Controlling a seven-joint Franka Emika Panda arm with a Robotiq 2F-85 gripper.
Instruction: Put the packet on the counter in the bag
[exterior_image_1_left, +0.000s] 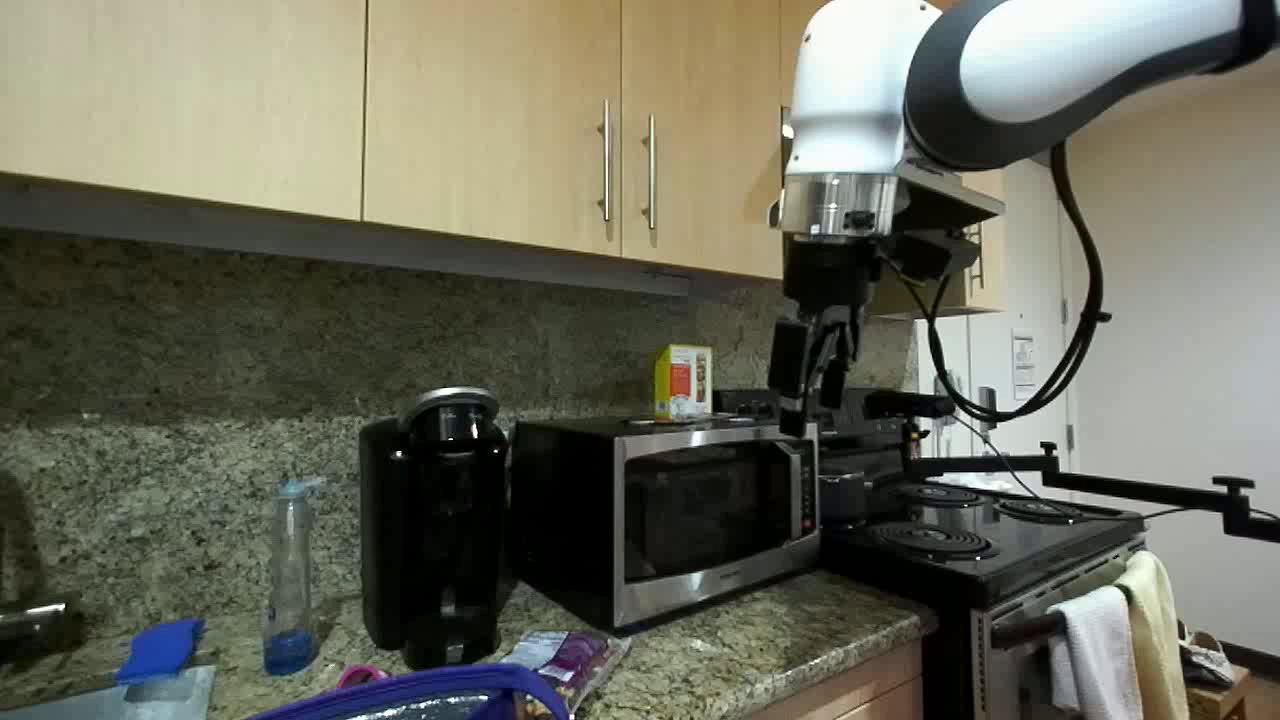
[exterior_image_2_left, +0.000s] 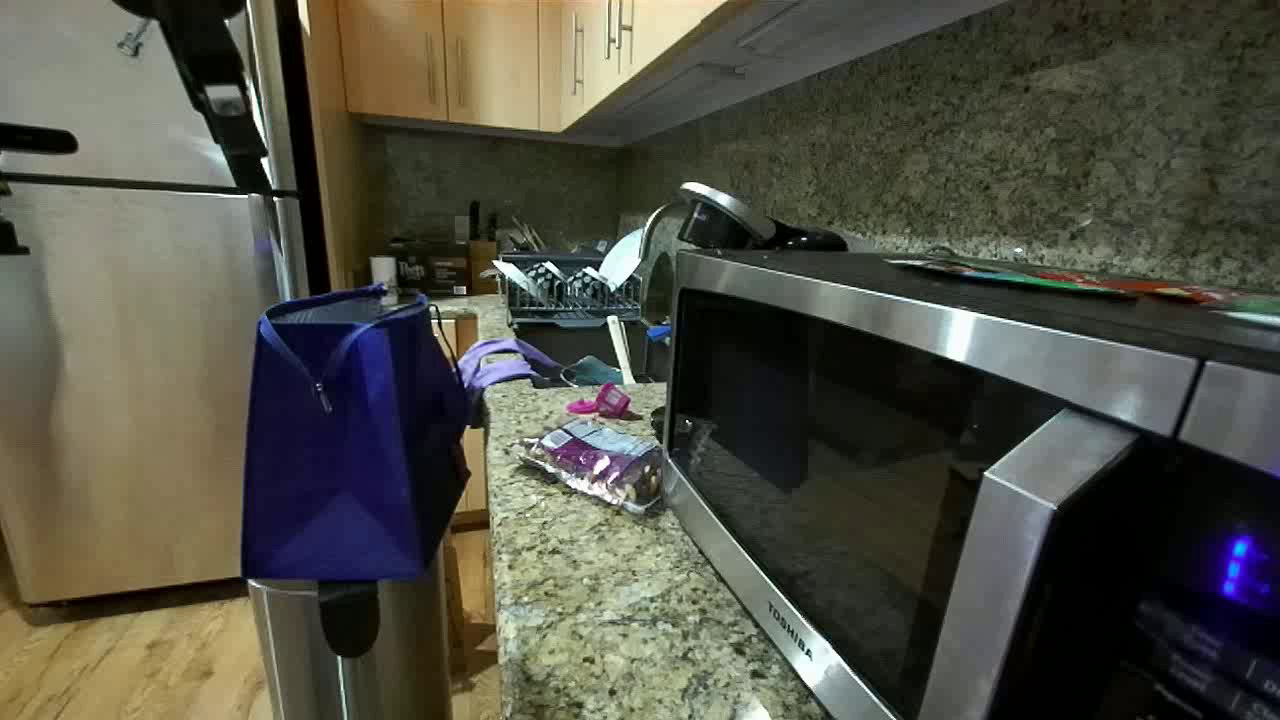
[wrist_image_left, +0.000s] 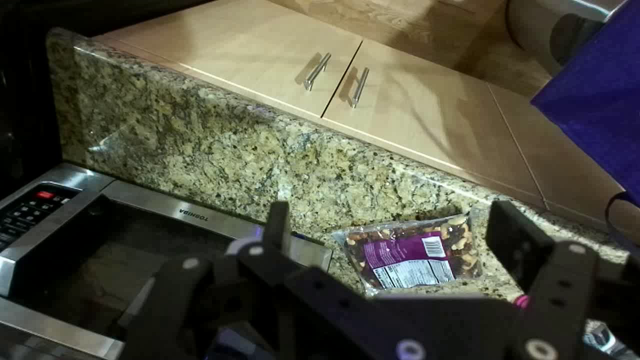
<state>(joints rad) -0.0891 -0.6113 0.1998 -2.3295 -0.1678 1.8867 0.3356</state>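
Note:
The packet, a clear pouch of nuts with a purple and white label, lies flat on the granite counter (exterior_image_2_left: 620, 610). It shows in both exterior views (exterior_image_1_left: 572, 662) (exterior_image_2_left: 597, 462) and in the wrist view (wrist_image_left: 407, 257). The blue bag (exterior_image_2_left: 340, 460) stands open at the top on a metal bin beside the counter. Its rim (exterior_image_1_left: 400, 684) shows in an exterior view and its side (wrist_image_left: 600, 100) in the wrist view. My gripper (exterior_image_1_left: 810, 400) is open and empty, high near the microwave's right end. In the wrist view the fingers (wrist_image_left: 391, 212) stand wide apart, with the packet between them, below and apart.
A microwave (exterior_image_1_left: 715, 510) stands beside the packet, with a yellow box (exterior_image_1_left: 684, 382) on top. A black coffee maker (exterior_image_1_left: 435, 530) and a clear bottle (exterior_image_1_left: 290, 580) stand further along. Pink items (exterior_image_2_left: 605, 402) lie behind the packet. Overhead cabinets (exterior_image_1_left: 490, 120) hang above the counter.

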